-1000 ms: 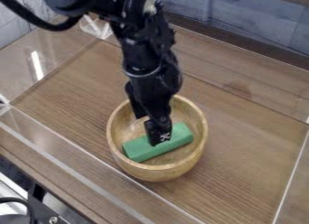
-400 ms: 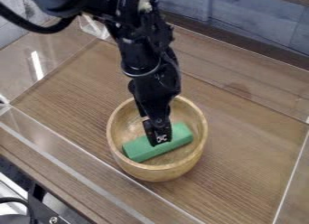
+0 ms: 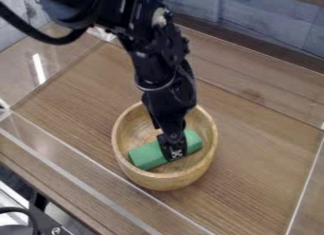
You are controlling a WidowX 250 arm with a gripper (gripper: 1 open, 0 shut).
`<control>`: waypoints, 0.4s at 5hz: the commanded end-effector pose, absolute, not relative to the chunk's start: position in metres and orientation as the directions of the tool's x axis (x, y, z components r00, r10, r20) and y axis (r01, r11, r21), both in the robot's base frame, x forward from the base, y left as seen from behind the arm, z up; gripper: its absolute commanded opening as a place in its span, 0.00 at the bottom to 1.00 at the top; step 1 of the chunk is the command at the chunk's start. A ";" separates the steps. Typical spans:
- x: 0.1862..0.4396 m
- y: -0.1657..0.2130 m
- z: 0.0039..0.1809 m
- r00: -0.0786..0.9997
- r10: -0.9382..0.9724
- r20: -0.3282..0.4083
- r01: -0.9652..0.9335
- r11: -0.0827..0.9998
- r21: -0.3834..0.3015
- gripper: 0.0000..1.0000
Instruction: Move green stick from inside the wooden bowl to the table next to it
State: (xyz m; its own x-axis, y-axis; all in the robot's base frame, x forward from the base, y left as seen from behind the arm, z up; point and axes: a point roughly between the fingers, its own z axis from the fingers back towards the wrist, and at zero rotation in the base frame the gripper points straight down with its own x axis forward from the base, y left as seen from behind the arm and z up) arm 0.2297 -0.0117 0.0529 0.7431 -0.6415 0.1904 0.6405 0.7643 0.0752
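Note:
The wooden bowl (image 3: 132, 165) sits on the brown table (image 3: 253, 106), near the front middle. Inside it lies the green stick (image 3: 148, 155), a flat bright green block slanting from lower left to upper right. My gripper (image 3: 175, 148) reaches steeply down into the bowl, its black fingers (image 3: 169, 144) open and straddling the stick's right half. The fingers cover part of the stick. I cannot tell whether they touch it.
Clear acrylic walls (image 3: 76, 168) border the table at the front, left and right. The black arm (image 3: 139, 40) comes down from the upper left over the bowl. Bare tabletop lies to the right of the bowl (image 3: 266, 153) and behind it.
The gripper has edged to the right along the stick and sits a little lower in the bowl. The stick and bowl have not moved.

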 end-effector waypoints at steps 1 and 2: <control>0.235 -0.005 0.060 0.723 -0.655 0.218 0.655 0.751 0.082 1.00; 0.236 0.002 0.065 0.709 -0.667 0.231 0.670 0.739 0.076 1.00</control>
State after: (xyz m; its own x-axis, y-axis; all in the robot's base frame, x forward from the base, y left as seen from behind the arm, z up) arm 0.2265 -0.0005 0.0540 0.7214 -0.6636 0.1980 0.6709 0.7406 0.0377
